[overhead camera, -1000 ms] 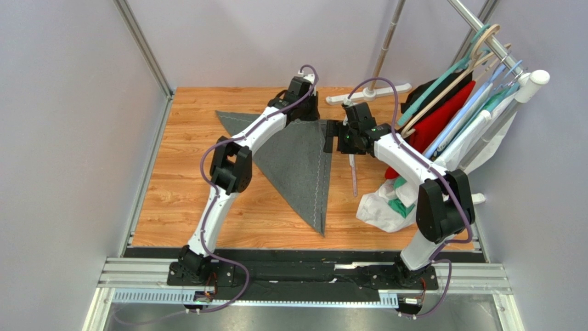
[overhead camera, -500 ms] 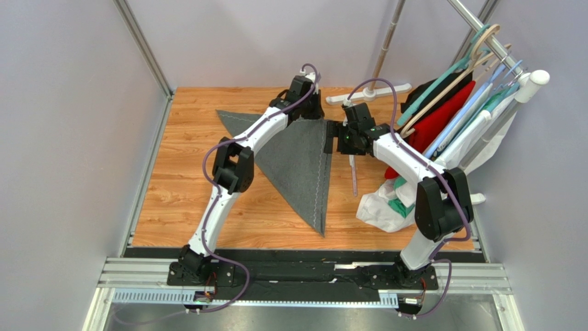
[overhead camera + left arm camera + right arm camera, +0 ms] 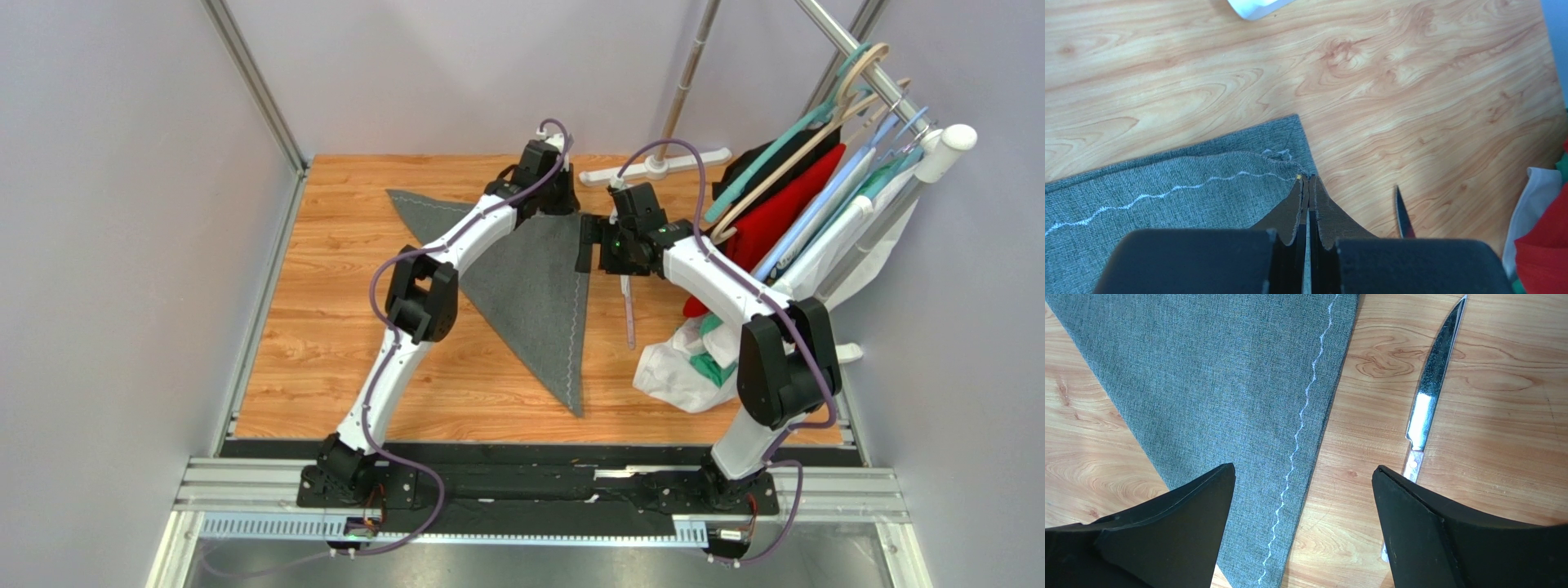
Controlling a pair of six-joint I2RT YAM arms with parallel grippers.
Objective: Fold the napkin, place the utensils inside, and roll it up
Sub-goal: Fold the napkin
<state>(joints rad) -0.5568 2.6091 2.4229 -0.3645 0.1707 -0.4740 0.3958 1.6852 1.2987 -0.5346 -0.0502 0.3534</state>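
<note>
The napkin [image 3: 528,288] lies folded into a dark grey triangle on the wooden table [image 3: 307,343]. Its straight right edge, traced by a pale wavy stitch line, runs from the far corner to a sharp point near the front. A second corner reaches toward the far left. At the far right corner the upper layer stops just short of the lower one.

The left gripper [image 3: 1309,190] is closed tight with its tips at that corner. Whether cloth is nipped between them cannot be made out. The right gripper [image 3: 1303,471] hangs spread wide over the napkin's right edge.

A knife [image 3: 1432,386] with a shiny blade lies just beside that edge, a strip of bare wood between them.

Left of the napkin and in front of it there is open wood. On the right, hanging clothes [image 3: 785,208] and a white cloth [image 3: 681,361] crowd the table's edge.
</note>
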